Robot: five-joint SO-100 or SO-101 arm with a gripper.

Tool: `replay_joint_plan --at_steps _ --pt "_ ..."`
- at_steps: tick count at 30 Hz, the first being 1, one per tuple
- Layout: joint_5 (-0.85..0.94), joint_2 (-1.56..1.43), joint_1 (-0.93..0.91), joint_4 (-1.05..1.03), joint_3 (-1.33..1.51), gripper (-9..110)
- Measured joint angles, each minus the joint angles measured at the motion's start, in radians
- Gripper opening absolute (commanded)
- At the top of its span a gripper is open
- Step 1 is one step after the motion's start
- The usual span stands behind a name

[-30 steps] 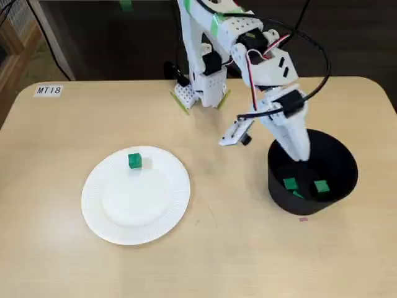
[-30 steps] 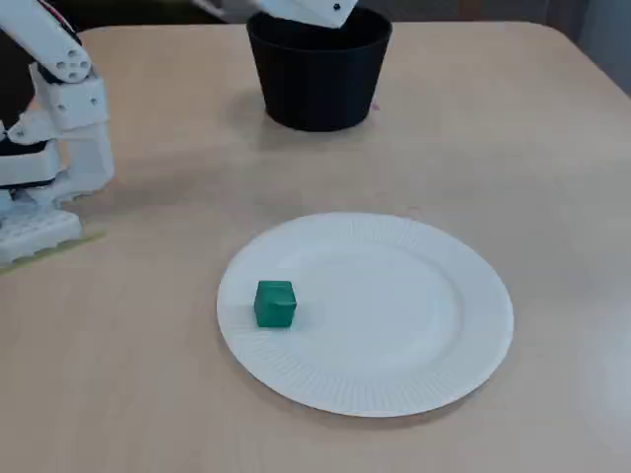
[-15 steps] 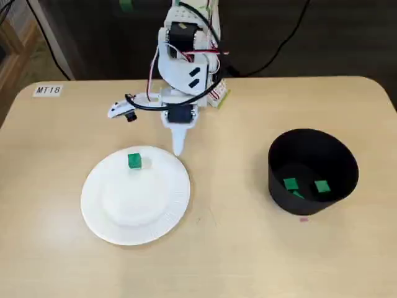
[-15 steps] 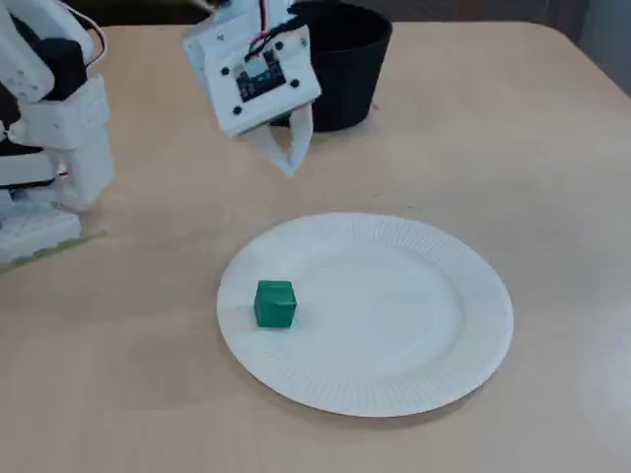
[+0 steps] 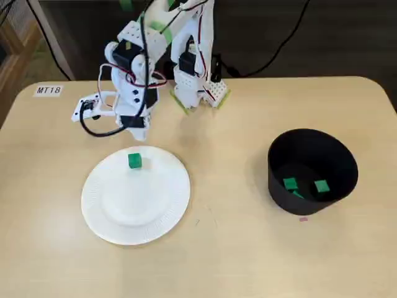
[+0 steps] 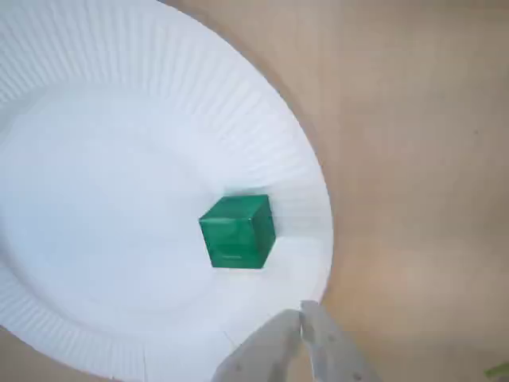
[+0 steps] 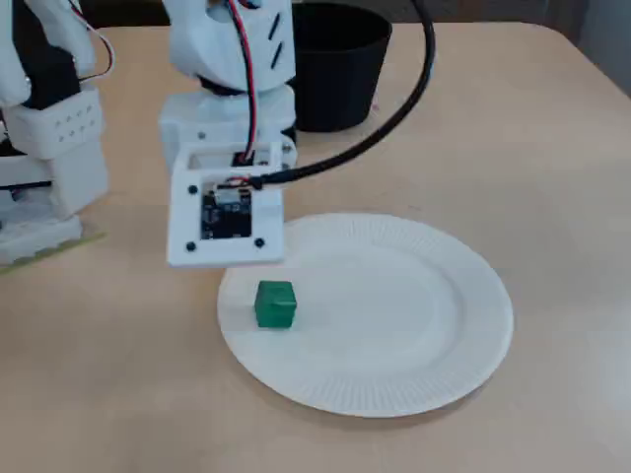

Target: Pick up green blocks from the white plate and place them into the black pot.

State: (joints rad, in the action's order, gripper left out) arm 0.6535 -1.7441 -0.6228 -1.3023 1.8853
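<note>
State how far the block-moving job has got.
Done: at least two blocks lie in the pot. In hand: nothing; the shut tool hovers at the plate rim. Left: one block on the plate.

We see a small green cube block (image 6: 236, 231), white ribbed-rim paper plate (image 6: 119, 119), black round pot (image 5: 282, 195) w/ green bits inside, tan wooden tabletop (image 5: 236, 248).

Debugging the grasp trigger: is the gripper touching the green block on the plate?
Apart. The wrist view shows bare white plate between the gripper and the green block.
</note>
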Motion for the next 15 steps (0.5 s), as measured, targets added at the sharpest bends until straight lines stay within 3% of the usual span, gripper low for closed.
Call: replay_joint_plan --at_steps 5,15 --pt "0.015 0.002 -0.029 0.021 -0.002 30" --pt "0.015 0.091 -0.02 0.064 -0.003 31"
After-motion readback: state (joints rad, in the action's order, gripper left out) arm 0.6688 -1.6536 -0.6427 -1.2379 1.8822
